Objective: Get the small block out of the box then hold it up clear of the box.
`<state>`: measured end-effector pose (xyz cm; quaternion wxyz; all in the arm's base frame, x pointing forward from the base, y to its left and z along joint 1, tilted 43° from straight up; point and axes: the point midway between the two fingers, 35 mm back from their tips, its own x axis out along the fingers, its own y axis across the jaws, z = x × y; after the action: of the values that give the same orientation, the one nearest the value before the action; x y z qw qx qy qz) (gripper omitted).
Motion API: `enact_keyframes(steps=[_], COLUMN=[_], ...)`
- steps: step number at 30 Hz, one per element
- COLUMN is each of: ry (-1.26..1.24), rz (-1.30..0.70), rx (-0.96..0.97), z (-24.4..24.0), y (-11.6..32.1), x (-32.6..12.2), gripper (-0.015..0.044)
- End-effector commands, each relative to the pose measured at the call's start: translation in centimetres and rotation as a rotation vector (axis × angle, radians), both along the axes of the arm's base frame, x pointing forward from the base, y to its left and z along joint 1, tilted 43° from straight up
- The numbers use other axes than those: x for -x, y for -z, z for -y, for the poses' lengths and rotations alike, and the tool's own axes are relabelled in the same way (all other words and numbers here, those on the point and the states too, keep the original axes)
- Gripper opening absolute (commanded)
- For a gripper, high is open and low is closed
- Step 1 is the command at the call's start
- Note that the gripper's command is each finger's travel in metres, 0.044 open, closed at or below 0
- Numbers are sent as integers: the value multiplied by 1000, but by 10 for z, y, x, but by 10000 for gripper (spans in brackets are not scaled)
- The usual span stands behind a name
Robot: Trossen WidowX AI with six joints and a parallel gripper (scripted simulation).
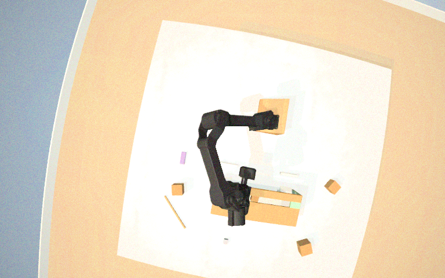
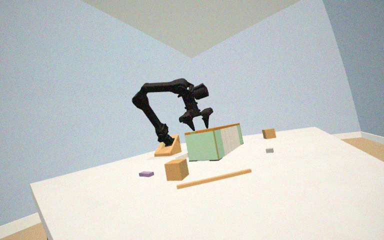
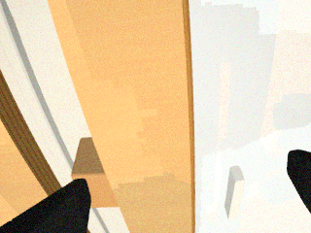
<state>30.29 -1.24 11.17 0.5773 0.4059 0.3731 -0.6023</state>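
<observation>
The box [image 1: 272, 214] [image 2: 201, 145] [image 3: 141, 63] stands on the table, with an orange top split by a long slot and green end parts. Through the slot an orange-brown block [image 1: 254, 198] [image 3: 99, 189] shows inside, partly covered by a top strip. My gripper [image 2: 200, 129] [image 3: 190, 177] is open and empty, pointing down with its tips close above the box top. In the wrist view the left fingertip is beside the block's image and the right one is past the box's edge. The arm hides part of the box in the top view.
Orange cubes [image 1: 177, 189] [image 1: 332, 186] [image 1: 304, 247] stand around the box. A wooden stick [image 1: 174, 211] [image 2: 214, 178], a purple block [image 1: 183, 157] [image 2: 146, 174] and a small grey block [image 1: 226, 241] [image 2: 269, 150] lie on the table. A pale strip [image 1: 288, 174] [image 3: 235, 194] lies beside the box.
</observation>
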Motion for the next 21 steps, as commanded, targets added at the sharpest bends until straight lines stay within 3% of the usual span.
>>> enact_keyframes(steps=[1,21], ry=[-1,-1], rz=[-5,-5], rx=[5,6], z=[5,26], y=[6,31], x=[1,3], gripper=[400,400])
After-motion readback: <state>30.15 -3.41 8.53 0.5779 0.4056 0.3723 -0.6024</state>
